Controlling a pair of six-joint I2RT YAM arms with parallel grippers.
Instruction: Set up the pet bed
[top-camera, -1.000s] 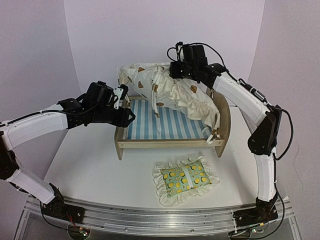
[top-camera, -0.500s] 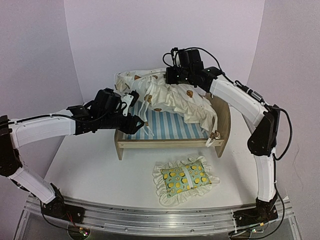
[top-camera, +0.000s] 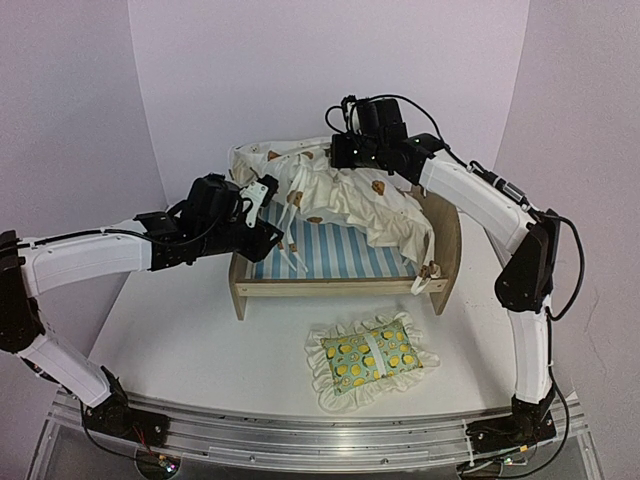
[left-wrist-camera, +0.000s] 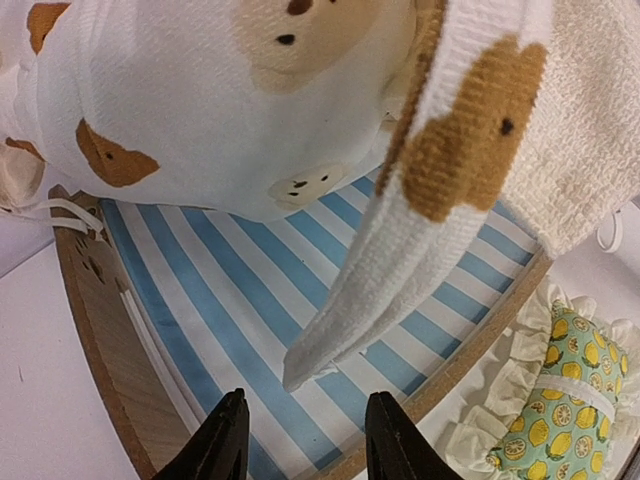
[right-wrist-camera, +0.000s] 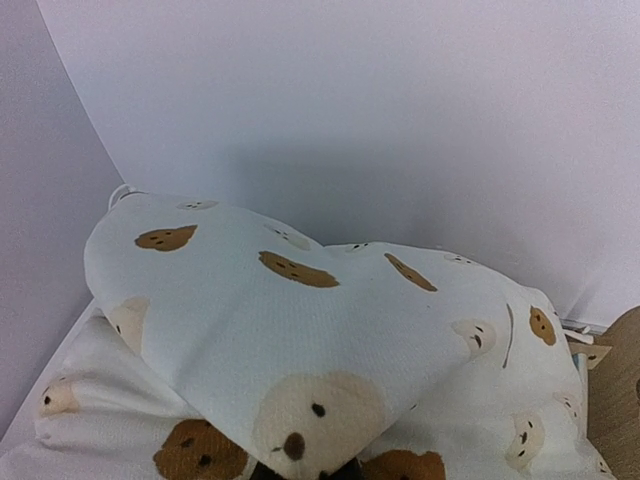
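Pet bed sits centre of the top view on the white table, rounded end board to the right. Left gripper is at the bed's left end, over the striped base. Its fingers are part-way apart with nothing between them, and a strip of the bear-print cushion hangs just above. Right gripper, upper centre above the bed's back edge, is pinched tight on that cushion, which is bunched over the base. Lemon-print pillow lies just in front of the bed.

White arms; black joints, cables, left claw
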